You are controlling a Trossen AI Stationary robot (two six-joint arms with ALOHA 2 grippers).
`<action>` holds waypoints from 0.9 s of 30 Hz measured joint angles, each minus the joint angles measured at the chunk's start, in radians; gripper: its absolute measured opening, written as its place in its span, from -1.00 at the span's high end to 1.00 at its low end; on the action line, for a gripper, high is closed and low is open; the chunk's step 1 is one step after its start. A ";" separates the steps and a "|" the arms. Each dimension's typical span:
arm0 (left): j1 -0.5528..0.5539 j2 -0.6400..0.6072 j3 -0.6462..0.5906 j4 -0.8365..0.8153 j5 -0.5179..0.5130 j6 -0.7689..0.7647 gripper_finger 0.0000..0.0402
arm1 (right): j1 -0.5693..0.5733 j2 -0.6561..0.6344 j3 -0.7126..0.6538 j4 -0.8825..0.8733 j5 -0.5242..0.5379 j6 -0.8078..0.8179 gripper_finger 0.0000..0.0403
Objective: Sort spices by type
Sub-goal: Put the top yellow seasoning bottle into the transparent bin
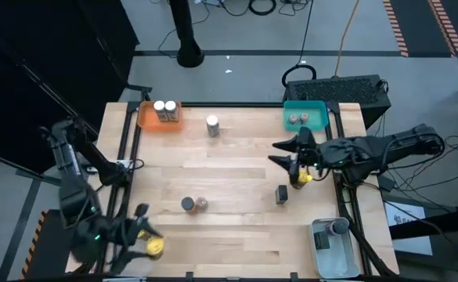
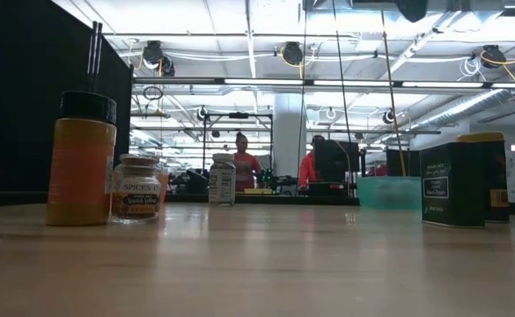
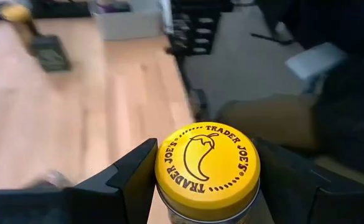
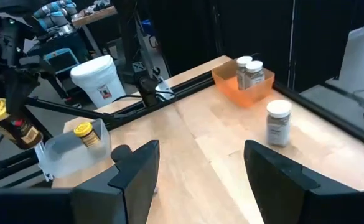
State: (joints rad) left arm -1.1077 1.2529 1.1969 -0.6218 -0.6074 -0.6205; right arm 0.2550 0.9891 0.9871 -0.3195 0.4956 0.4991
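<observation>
Gripping a yellow-lidded jar [image 3: 206, 171] with a chili-pepper emblem, the left hand [image 1: 149, 243] hangs at the bench's [image 1: 236, 168] near-left corner. The right hand [image 1: 290, 153], open and empty, hovers beside the teal tray [image 1: 316, 107]. Two white-capped jars [image 1: 164, 110] stand in the orange tray [image 1: 149, 120]; one more [image 1: 212, 125] stands nearby.

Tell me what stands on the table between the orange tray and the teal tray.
In the high view, one white-lidded jar stands alone on bare wood between the orange tray and the teal tray, nearer the orange one.
</observation>
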 joint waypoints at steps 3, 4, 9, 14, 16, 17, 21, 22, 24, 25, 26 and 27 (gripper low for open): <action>-0.105 0.006 0.002 -0.049 -0.059 -0.122 -0.19 | 0.004 0.050 0.000 0.033 -0.004 0.042 -0.08; -0.136 0.015 0.002 -0.078 -0.083 -0.174 -0.19 | 0.008 0.064 0.000 0.043 -0.004 0.057 -0.08; -0.264 0.090 0.002 -0.206 -0.145 -0.387 -0.19 | 0.020 0.133 0.000 0.110 -0.003 0.093 -0.08; -0.310 0.172 0.002 -0.222 -0.222 -0.474 -0.19 | 0.046 0.194 0.000 0.219 0.001 0.091 -0.08; -0.311 0.198 0.002 -0.222 -0.191 -0.482 -0.19 | 0.052 0.218 0.000 0.270 0.001 0.084 -0.08; -0.311 0.210 0.002 -0.223 -0.170 -0.483 -0.19 | 0.056 0.228 0.000 0.289 0.001 0.080 -0.08; -0.305 0.228 0.003 -0.232 -0.160 -0.477 -0.19 | 0.062 0.267 0.000 0.368 0.002 0.064 -0.08; -0.302 0.233 0.003 -0.242 -0.173 -0.472 -0.19 | 0.062 0.277 0.000 0.386 0.002 0.064 -0.08; -0.294 0.237 0.002 -0.278 -0.205 -0.462 -0.19 | 0.063 0.295 0.000 0.412 0.002 0.061 -0.08; -0.287 0.237 0.002 -0.294 -0.217 -0.447 -0.19 | 0.062 0.305 0.000 0.429 0.002 0.061 -0.08; -0.282 0.236 0.002 -0.311 -0.228 -0.427 -0.19 | 0.062 0.315 0.000 0.445 0.002 0.059 -0.08; -0.280 0.234 0.002 -0.330 -0.239 -0.400 -0.19 | 0.062 0.323 0.000 0.455 0.002 0.057 -0.08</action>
State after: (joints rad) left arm -1.3880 1.4868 1.1992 -0.9521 -0.8466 -1.0205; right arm 0.3172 1.3124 0.9871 0.1359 0.4980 0.5564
